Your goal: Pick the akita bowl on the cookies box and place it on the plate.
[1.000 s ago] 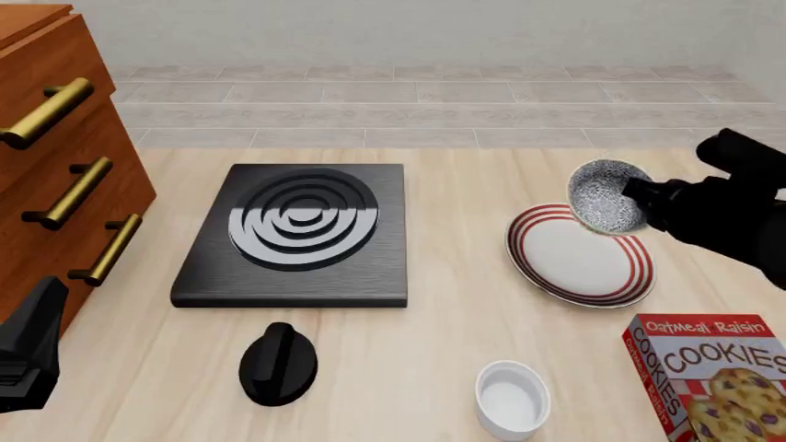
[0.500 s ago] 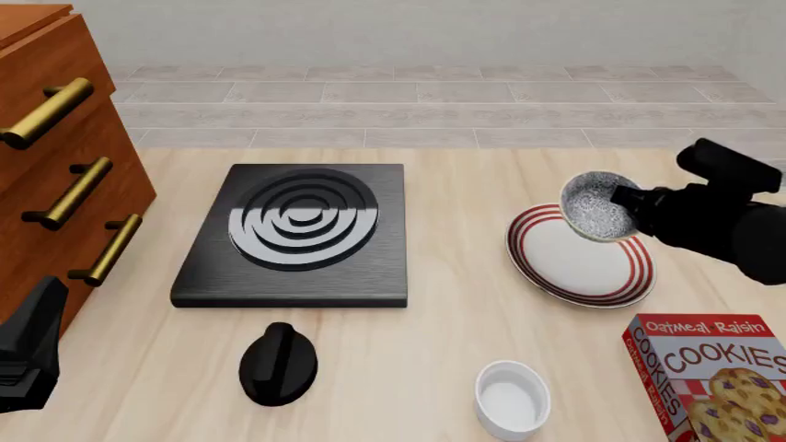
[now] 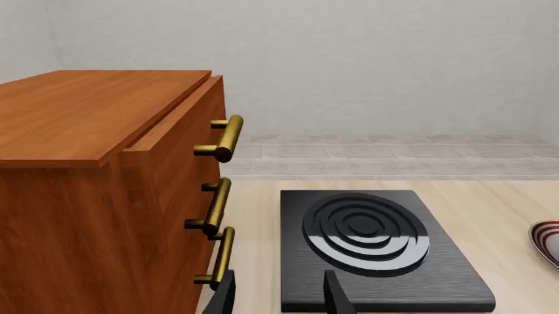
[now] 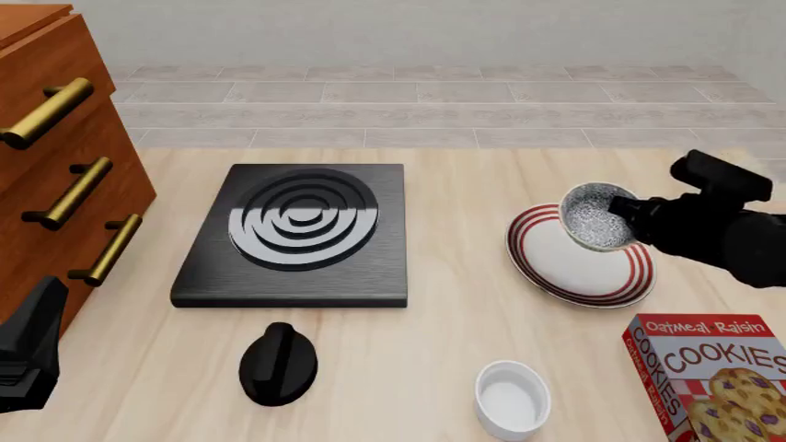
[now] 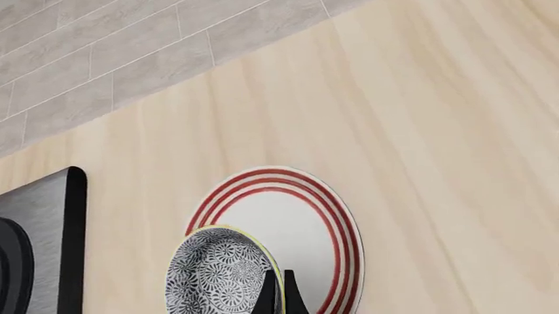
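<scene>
The speckled black-and-white akita bowl point(image 4: 597, 217) hangs tilted just above the far right part of the plate point(image 4: 555, 265), a white plate with red rings. My right gripper point(image 4: 624, 213) is shut on the bowl's rim. In the right wrist view the bowl point(image 5: 216, 276) overlaps the plate point(image 5: 307, 216), with the fingertips point(image 5: 276, 294) pinching its edge. The red cookies box point(image 4: 710, 376) lies at the near right with nothing on it. My left gripper point(image 3: 277, 302) is open and holds nothing, low at the near left beside the cabinet.
A black stove burner point(image 4: 301, 230) sits mid-table, with a black knob point(image 4: 278, 364) in front of it. A plain white ramekin point(image 4: 513, 398) stands near the front edge. A wooden cabinet point(image 4: 55, 166) with brass handles fills the left side.
My right gripper has come down and slightly forward with the bowl, bringing it lower over the plate, still tilted about as steeply. The left arm has not moved.
</scene>
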Robot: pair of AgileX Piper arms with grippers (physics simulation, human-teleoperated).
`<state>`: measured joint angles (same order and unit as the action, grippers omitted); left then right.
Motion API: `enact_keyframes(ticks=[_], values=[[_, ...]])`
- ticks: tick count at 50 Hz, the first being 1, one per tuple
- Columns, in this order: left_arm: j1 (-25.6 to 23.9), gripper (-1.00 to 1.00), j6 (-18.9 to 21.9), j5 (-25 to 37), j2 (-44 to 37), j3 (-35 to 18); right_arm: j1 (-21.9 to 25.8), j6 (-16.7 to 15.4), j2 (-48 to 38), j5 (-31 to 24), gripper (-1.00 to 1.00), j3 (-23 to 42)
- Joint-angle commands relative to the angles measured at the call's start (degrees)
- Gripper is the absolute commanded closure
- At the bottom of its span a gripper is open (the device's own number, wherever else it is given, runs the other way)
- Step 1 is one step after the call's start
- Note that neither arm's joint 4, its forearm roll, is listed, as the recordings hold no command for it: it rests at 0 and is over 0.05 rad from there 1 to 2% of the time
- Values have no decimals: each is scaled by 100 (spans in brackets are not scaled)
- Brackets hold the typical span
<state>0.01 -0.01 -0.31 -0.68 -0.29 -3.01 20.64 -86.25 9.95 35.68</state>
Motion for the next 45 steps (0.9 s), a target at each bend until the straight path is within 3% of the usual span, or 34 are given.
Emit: enact_keyframes(ticks=[1, 45], values=[[0, -100, 1, 0, 0, 0, 0, -34, -151, 51, 100, 53], [0, -100, 0, 0, 1, 0, -126, -150, -949, 187, 100, 434]])
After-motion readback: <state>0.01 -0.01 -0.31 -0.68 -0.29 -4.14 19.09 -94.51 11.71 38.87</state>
